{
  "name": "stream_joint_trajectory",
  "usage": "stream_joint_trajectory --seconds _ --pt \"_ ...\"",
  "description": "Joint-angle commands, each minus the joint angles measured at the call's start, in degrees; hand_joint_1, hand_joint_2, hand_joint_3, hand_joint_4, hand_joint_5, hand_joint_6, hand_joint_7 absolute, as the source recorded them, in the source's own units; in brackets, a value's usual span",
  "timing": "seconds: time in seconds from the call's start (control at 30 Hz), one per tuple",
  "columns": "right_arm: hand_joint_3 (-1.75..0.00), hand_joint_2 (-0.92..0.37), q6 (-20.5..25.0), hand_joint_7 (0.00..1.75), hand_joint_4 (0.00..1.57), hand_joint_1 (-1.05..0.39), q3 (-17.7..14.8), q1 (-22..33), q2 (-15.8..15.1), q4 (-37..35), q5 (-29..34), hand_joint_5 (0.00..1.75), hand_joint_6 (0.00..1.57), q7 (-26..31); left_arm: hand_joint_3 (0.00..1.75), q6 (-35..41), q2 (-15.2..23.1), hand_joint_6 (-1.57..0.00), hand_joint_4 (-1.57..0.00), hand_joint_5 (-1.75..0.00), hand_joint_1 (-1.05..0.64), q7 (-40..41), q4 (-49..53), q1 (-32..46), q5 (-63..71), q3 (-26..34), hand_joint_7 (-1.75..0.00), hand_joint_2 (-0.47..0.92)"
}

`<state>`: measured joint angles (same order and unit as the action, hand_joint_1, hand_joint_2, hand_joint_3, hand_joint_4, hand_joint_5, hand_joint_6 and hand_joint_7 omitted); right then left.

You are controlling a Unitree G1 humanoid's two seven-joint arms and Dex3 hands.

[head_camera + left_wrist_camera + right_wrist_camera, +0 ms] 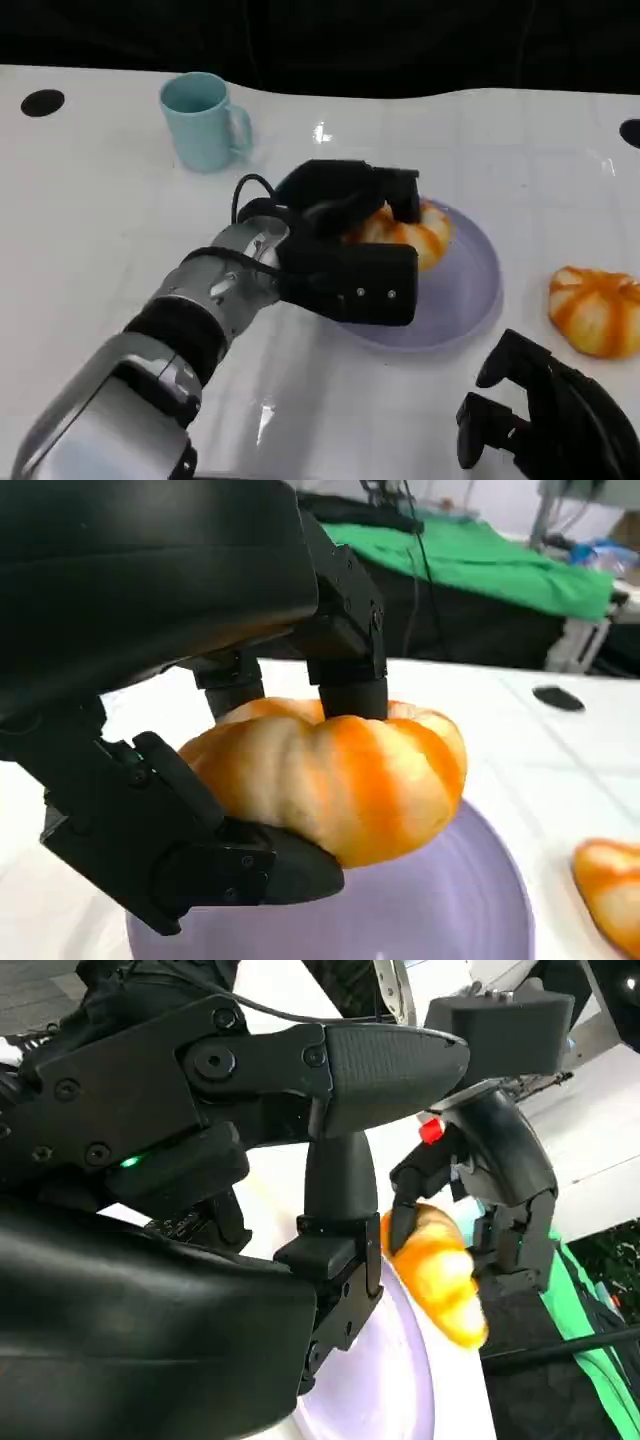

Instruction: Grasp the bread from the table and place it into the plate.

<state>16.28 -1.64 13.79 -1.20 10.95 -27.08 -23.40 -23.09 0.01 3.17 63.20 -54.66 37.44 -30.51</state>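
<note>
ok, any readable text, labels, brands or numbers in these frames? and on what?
None readable.
Blue mug: plain, no print on the side shown.
Purple plate and both breads: no markings.
Left hand: black shell with screws, no lettering.
Right hand: no label visible.
The right wrist view shows a green light and a red spot, but no characters.

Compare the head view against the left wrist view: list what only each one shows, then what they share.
Head view alone: the blue mug, the left forearm and the right hand, low and holding nothing. Left wrist view alone: green cloth behind the table. Both: the left hand gripping a bread over the purple plate, and a second bread on the table.
</note>
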Motion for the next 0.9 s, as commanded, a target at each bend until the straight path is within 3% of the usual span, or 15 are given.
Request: stream_joint_trajectory --seconds 0.03,0.2,0.3,0.8,0.9 --pt "-0.46 -0.92 -0.31 1.75 0.77 -0.55 -0.43 0.21 -0.61 0.65 -0.56 1.75 0.49 -0.26 0.46 0.82 1.47 -0.16 -0.06 -0.62 -0.60 -6.34 0.18 -2.69 0.30 -1.24 -0.33 0.92" --pt "-0.46 -0.92 -0.41 1.75 0.76 -0.57 -0.68 0.05 -0.77 0.18 -0.77 1.75 0.49 -0.73 0.61 1.76 2.12 -0.06 0.00 -0.28 -0.85 -9.05 -0.79 -3.07 1.00 -2.24 -0.25 0.92" --pt "-0.46 -0.92 -0.62 1.75 0.76 -0.56 -0.69 -0.05 -0.83 0.04 -0.56 1.75 0.48 -0.89 0.65 2.43 2.37 -0.04 0.00 -0.20 -0.91 -9.78 -1.33 -3.14 1.27 -2.67 -0.23 0.92" --pt "-0.45 -0.92 -0.44 1.75 0.76 -0.56 -1.02 -0.51 -0.55 -0.48 -0.77 1.75 0.48 -0.95 0.65 0.12 5.48 -0.11 -0.05 -0.32 -0.93 -9.59 -6.73 -0.30 -1.62 -0.05 -0.28 0.92" --pt "-0.46 -0.92 -0.35 1.75 0.76 -0.55 -1.10 -0.50 -0.45 -0.47 -0.84 1.75 0.48 -0.94 0.61 -2.47 7.31 -0.12 0.00 -0.43 -0.92 -10.50 -9.76 2.58 -4.88 2.51 -0.29 0.92"
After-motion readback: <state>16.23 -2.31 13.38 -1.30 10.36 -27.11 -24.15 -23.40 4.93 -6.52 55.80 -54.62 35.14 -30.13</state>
